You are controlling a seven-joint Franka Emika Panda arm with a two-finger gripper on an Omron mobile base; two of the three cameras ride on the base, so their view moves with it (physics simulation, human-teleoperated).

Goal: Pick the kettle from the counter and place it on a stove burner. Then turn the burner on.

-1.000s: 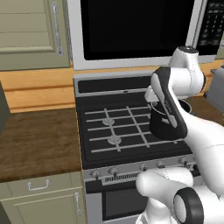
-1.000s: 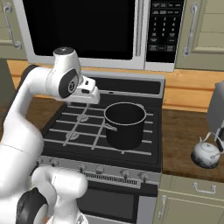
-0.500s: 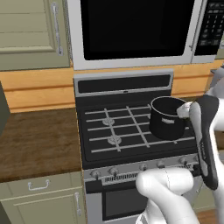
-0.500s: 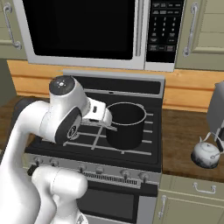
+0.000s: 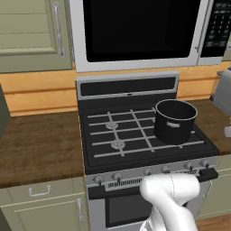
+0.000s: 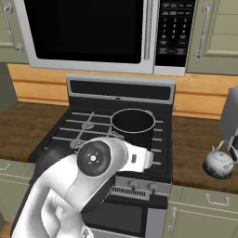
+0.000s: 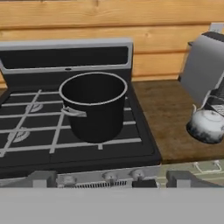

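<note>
pot: large black cylinder, upright on the right side of the black cooktop, open-topped
microwave: mounted above the range, dark door, keypad on its right
grey appliance: on the wood worktop, right of the range
upper cabinets: olive-green doors with metal handles

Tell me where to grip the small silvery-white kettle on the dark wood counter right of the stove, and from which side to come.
Probably best to grip the small silvery-white kettle by its thin arched wire handle, coming from above. It stands upright on the dark wood counter, and the handle arches over the round body, which looks too rounded for a firm pinch. A grey appliance stands close behind it, so a rear approach looks blocked.
</note>
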